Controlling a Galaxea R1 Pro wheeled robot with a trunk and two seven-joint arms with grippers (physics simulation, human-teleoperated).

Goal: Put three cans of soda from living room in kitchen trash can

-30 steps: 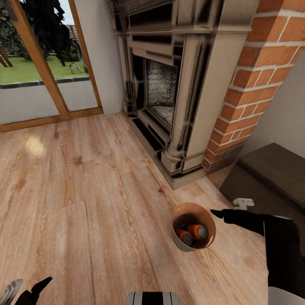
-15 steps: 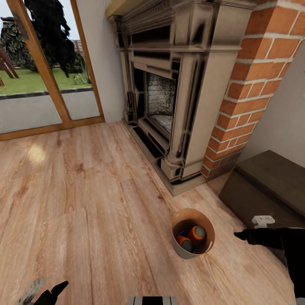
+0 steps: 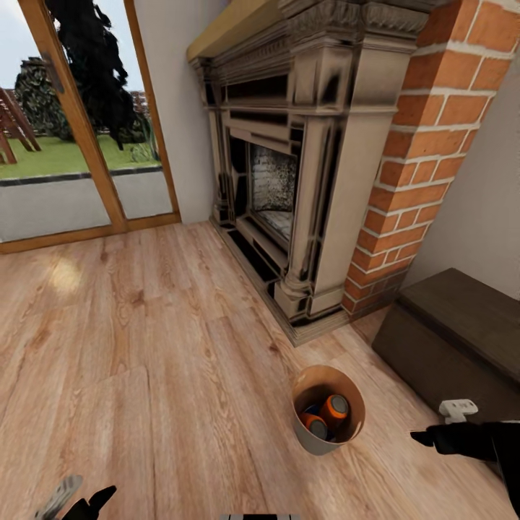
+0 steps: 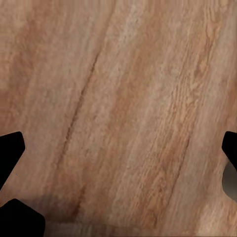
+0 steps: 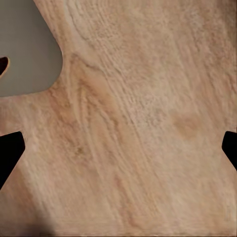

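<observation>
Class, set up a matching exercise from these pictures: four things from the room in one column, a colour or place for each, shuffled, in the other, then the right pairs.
Things
1. orange soda cans
2. trash can
3. fireplace
4. dark cabinet

Descriptions
A. stands on the wood floor, grey outside
B. red brick side, grey carved mantel
C. lie inside the bin
D. low, by the wall, right of the brick

Pairs: 1-C, 2-A, 3-B, 4-D

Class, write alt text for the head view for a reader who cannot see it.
A grey bin stands on a wood floor holding two orange soda cans and a glimpse of a blue one, in front of a brick fireplace. A dark cabinet sits at right, glass doors at left.
</observation>
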